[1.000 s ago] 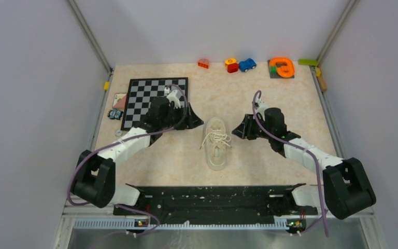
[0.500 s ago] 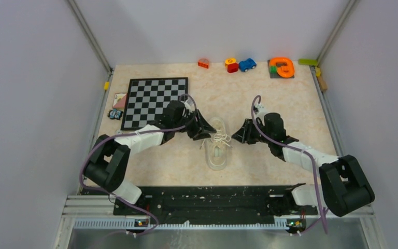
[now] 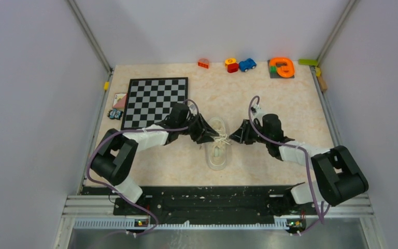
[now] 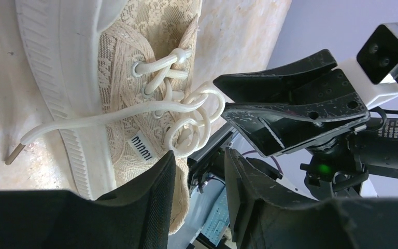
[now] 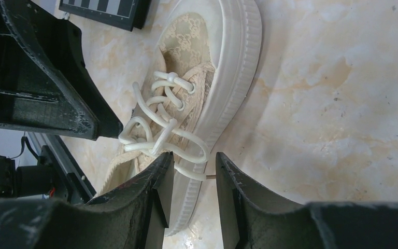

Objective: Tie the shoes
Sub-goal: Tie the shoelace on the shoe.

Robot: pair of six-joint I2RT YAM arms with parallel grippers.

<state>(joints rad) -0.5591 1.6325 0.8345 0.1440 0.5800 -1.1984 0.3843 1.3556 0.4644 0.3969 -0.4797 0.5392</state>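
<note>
While both arms (image 3: 147, 136) (image 3: 295, 150) stretch inward, jaws flank the sneaker (image 3: 217, 150).

The marbled table (image 3: 303, 98) bears a sneaker (image 3: 217, 155), chessboard (image 3: 153, 96) and toys (image 3: 247, 65).

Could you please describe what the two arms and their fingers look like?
The left arm and right arm have white links between bulky black joints, each with a looping purple cable. Their fingers are matte black wedges with pale scuffs. The right wrist carries a white camera with a black lens, and a green light.
</note>
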